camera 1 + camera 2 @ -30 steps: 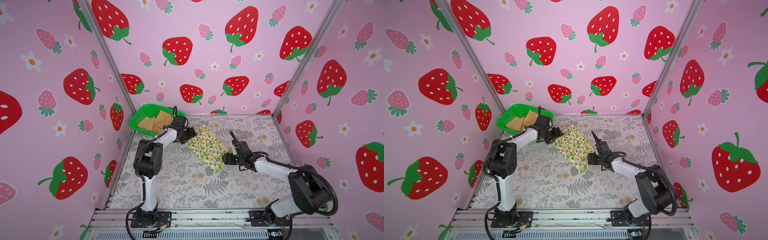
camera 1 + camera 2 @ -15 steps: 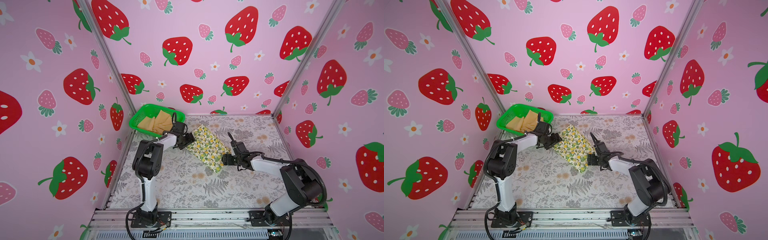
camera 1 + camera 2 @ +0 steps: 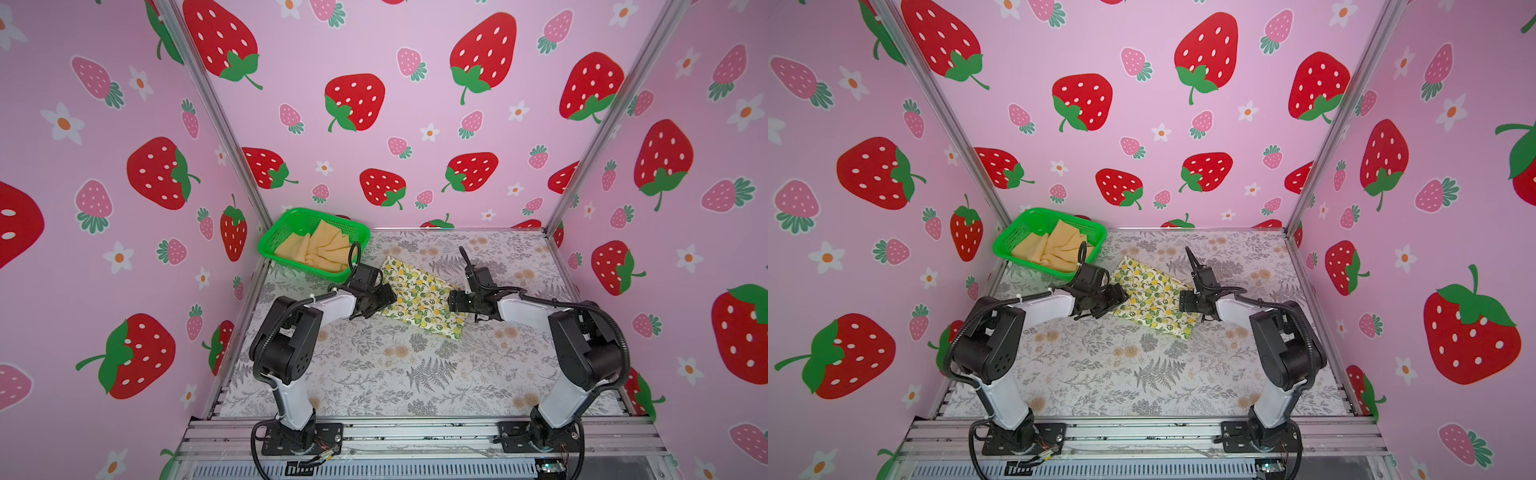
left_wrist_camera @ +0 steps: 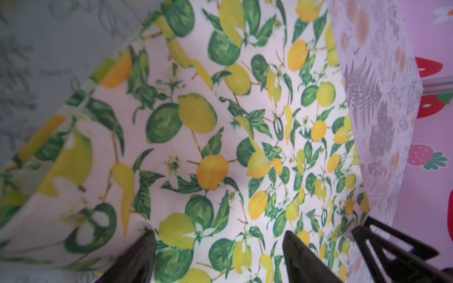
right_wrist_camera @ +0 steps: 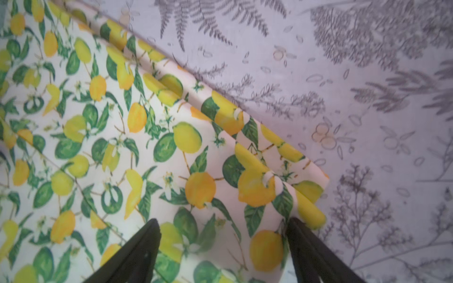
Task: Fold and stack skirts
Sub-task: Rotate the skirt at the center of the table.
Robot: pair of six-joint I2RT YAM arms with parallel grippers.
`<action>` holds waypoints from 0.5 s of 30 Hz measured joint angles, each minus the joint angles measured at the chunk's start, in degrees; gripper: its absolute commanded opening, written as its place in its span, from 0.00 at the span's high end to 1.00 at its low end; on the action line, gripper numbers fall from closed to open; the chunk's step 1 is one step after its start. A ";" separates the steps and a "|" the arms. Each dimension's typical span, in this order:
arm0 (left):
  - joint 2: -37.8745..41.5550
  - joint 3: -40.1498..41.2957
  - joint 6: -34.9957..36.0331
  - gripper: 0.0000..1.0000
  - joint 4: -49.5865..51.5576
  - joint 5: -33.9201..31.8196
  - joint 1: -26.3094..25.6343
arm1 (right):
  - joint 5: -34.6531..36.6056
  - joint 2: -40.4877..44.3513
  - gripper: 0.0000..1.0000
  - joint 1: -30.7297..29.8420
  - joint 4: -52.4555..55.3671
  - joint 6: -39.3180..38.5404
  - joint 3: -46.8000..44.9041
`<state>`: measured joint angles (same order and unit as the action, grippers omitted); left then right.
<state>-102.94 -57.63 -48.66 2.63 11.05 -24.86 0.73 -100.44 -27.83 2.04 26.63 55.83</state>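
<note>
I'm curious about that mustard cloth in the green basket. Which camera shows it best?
Both top views: the mustard-tan skirt lies crumpled in the green mesh basket, almost fully visible. The wrist views miss it, showing mainly the lemon-print skirt.

Between the left end effector (image 3: 381,297) and the right end effector (image 3: 452,300), the lemon-print skirt (image 3: 419,299) is thin, matt woven cloth, softly creased. Their fingers (image 5: 139,252) look like matt black plastic. Beyond the left one, the mustard skirt (image 3: 322,249) is soft, matt cloth in a glossy green plastic mesh basket (image 3: 266,243). The counter (image 3: 415,374) has a matt printed covering.
</note>
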 measured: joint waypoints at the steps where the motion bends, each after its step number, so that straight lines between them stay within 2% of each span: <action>1: 0.90 1.20 -0.74 0.18 -0.48 -0.20 -1.16 | 0.07 -0.70 0.16 0.33 0.24 -0.48 1.29; 9: 5.25 6.93 -6.21 0.17 -4.24 -1.49 -10.03 | 0.90 -6.32 0.16 2.12 2.58 -3.37 11.13; 12: 7.28 7.30 -7.26 0.16 -4.24 -1.42 -11.15 | 0.09 -4.63 0.15 2.12 2.73 -3.43 10.60; 15: 10.73 7.02 -6.91 0.15 -3.26 -1.97 -10.84 | -1.38 0.50 0.15 1.73 2.80 -3.02 6.73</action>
<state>-92.20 -50.61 -55.57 -0.62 9.08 -35.70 -0.64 -99.94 -26.11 4.84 23.62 62.57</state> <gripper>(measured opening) 0.843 0.846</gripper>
